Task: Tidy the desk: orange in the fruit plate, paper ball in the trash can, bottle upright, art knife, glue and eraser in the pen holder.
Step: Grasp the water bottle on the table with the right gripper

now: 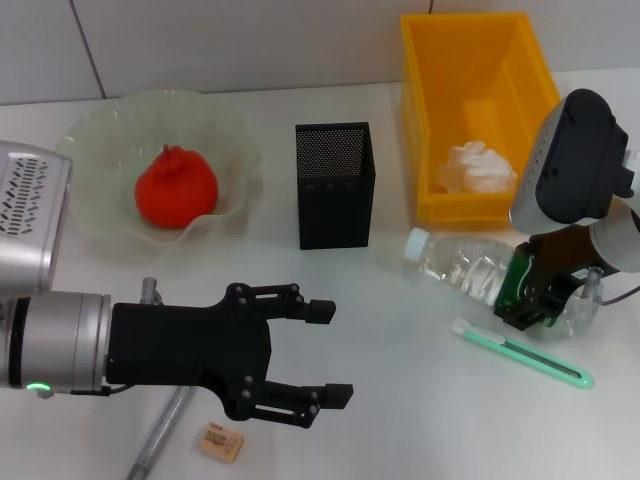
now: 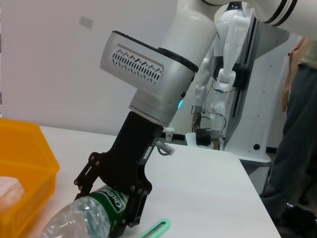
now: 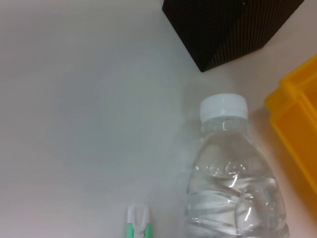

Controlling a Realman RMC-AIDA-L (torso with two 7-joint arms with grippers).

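Desk mid-tidy. Orange [image 1: 177,187] already sitting in the fruit plate [image 1: 228,125] at far left. Paper ball [image 1: 478,168] down inside the trash can [image 1: 440,100] at far right. Pen holder [image 1: 335,185] standing upright between those 2, nothing seen poking out of its top.

Bottle [image 1: 470,270] lying on its side right of centre, just near of the trash can, white cap pointing left toward the pen holder. Right gripper [image 1: 548,298] down over the bottle's label end, jaws closed around the green label with a finger on each side; left wrist view shows this best, black fingers [image 2: 133,210] wrapped on the label [image 2: 116,201]. Bottle not upright yet, body flat on the table [image 1: 400,400]. Right wrist view looking along the bottle [image 3: 233,178] toward the cap, pen holder corner [image 3: 223,29] beyond it.

Art knife [image 1: 520,352], the slim green and white one, lying flat just near of the bottle, angled, right end nearer than the left. Touching the bottle or not: can't tell.

Left gripper [image 1: 330,350] hovering at near left, jaws spread wide apart, holding nothing. Eraser [image 1: 221,442] on the table just near of the lower finger, close to the near edge. A grey metal rod-like thing [image 1: 160,435] lying diagonally left of the eraser, partly hidden under the left arm; no idea what it is.
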